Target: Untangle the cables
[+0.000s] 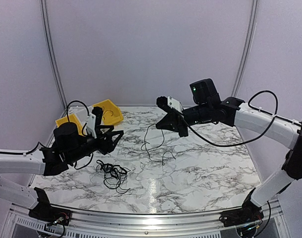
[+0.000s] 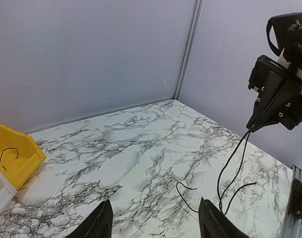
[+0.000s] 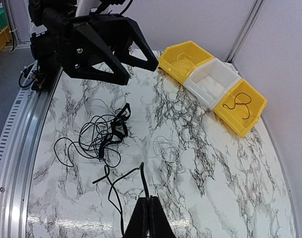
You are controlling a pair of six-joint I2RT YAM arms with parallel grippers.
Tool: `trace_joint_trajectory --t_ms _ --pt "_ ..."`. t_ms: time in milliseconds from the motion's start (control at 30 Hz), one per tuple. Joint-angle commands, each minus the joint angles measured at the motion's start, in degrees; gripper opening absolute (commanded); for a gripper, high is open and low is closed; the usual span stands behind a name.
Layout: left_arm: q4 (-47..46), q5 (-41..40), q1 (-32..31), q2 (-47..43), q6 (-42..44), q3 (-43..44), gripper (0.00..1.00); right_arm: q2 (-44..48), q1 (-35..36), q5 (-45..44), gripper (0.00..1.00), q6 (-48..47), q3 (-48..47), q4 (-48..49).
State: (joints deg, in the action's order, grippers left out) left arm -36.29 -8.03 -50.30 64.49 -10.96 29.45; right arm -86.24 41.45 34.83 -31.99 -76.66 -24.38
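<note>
Right tool point(image 1: 182, 133) tight on one cable point(image 3: 143, 178) over open table point(image 1: 210, 171); left tool point(image 1: 116, 136) wide, empty, near tangle point(image 1: 113, 172).

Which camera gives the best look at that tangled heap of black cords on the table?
The right wrist view: the tangled heap lies close, its loops distinct. The top view shows the heap small and dense. The left wrist view misses it.
</note>
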Motion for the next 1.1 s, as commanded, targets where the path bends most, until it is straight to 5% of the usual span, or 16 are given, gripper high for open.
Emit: trace_joint_trajectory --t_ms 0,467,833,1067 --pt "6.1 11.0 -0.4 4.8 4.1 6.2 0.61 1.6 0.3 2.1 0.00 -0.8 1.2 4.1" --pt "6.4 16.6 -3.0 19.4 6.6 14.0 0.58 1.4 3.2 1.0 0.00 -2.9 1.9 2.8" --pt "6.3 13.8 -3.0 20.9 6.3 14.6 0.23 0.3 4.8 -0.8 0.00 -3.9 2.3 2.5" --pt "6.1 11.3 -3.0 15.7 7.2 12.1 0.13 -0.3 4.8 -2.8 0.00 -4.3 4.2 4.2"
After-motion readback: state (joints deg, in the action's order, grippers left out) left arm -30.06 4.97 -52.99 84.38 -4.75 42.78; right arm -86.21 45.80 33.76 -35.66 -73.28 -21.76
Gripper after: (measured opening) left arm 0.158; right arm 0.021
